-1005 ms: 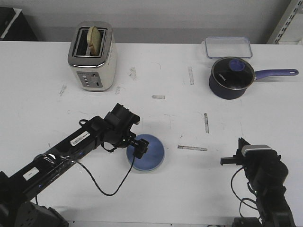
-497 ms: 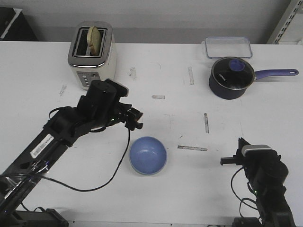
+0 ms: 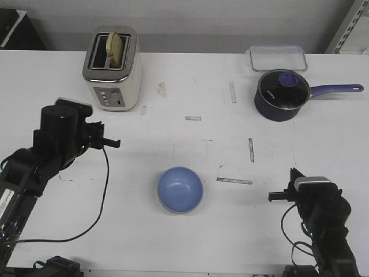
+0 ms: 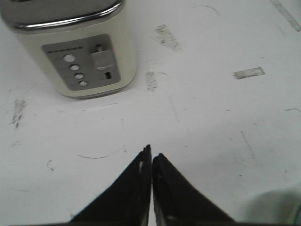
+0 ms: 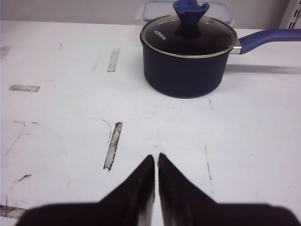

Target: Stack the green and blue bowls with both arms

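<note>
The blue bowl [image 3: 180, 188] sits upright on the white table [image 3: 230, 231], near the front centre. A thin pale edge shows under its near side; the green bowl does not show apart from it, and I cannot tell if it is underneath. A blurred pale greenish patch [image 4: 275, 207] sits at the corner of the left wrist view. My left gripper [image 3: 112, 141] is shut and empty, raised well to the left of the bowl and below the toaster; it also shows in its wrist view [image 4: 152, 153]. My right gripper [image 3: 294, 175] is shut and empty at the front right, as in its wrist view [image 5: 156, 157].
A cream toaster [image 3: 112, 69] [image 4: 70, 44] with a bread slice stands at the back left. A dark blue lidded saucepan [image 3: 281, 95] [image 5: 188, 59] with a long handle stands at the back right, with a clear plastic container [image 3: 278, 57] behind it. Tape marks dot the table.
My left gripper has let go of the blue bowl's left rim, shut, and drawn back up and to the left. The bowl stays put. The right arm has not moved.
</note>
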Robot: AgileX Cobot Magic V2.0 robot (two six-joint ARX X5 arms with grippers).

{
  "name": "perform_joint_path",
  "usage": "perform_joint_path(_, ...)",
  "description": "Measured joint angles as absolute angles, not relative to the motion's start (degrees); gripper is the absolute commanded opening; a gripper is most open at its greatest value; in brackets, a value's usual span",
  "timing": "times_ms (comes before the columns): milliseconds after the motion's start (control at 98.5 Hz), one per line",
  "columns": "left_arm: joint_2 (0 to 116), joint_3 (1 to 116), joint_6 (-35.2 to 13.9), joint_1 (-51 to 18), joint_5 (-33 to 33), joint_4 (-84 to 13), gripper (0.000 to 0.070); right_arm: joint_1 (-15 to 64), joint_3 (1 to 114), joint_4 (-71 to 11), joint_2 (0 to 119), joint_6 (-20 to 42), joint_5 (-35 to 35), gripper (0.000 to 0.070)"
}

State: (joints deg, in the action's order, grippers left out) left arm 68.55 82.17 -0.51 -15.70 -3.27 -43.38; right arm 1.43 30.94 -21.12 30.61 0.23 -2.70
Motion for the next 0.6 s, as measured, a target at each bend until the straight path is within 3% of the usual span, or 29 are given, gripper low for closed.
perform_joint_path(284, 49.2, 54.8, -2.0, -7.2, -3.3, -25.3, 0.0000, 1.4, 30.9, -23.7, 28.5, 0.2, -0.2, 0.0001)
perform_joint_path(599, 32.9, 32.6, -2.5, -5.5, -3.3, -13.6, 0.0000, 1.4, 27.8, -26.8, 19.8, 0.2, 1.4, 0.0001)
